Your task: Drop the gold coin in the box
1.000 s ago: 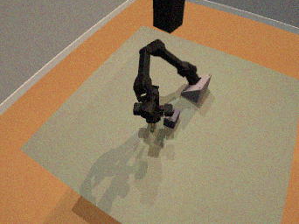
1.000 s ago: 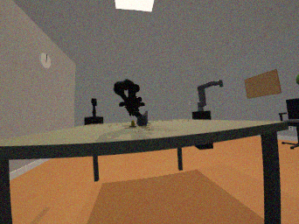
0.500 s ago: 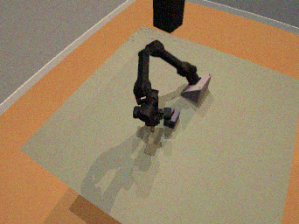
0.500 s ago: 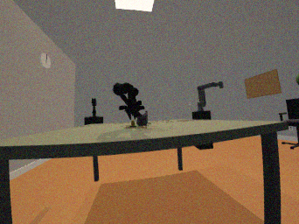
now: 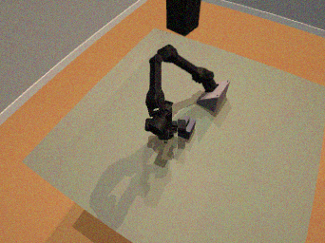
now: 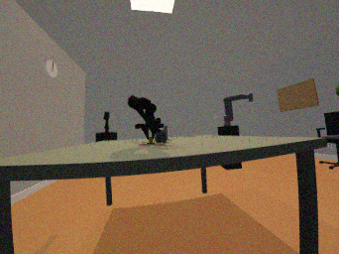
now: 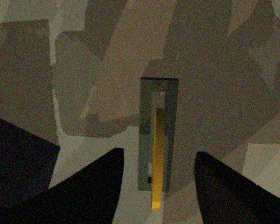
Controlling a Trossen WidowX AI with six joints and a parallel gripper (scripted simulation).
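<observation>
The gold coin (image 7: 156, 160) (image 6: 151, 140) stands on its edge in the shallow dark-green holder (image 7: 145, 141). In the wrist view it runs lengthwise down the middle, between my two dark fingers. My gripper (image 7: 159, 159) (image 5: 165, 136) (image 6: 150, 137) is partly open. It hangs low right over the coin, with a gap between each finger and the coin. In the top view the arm hides the coin and holder. The closed grey box (image 5: 186, 126) (image 6: 162, 135) stands close beside the gripper, on its right in the top view.
The arm's wedge-shaped base (image 5: 215, 96) sits behind the box on the pale green table (image 5: 266, 173). A black pillar (image 5: 183, 7) stands beyond the table's far edge. In the exterior view another grey arm (image 6: 230, 113) and a small black stand (image 6: 106, 131) show in the background.
</observation>
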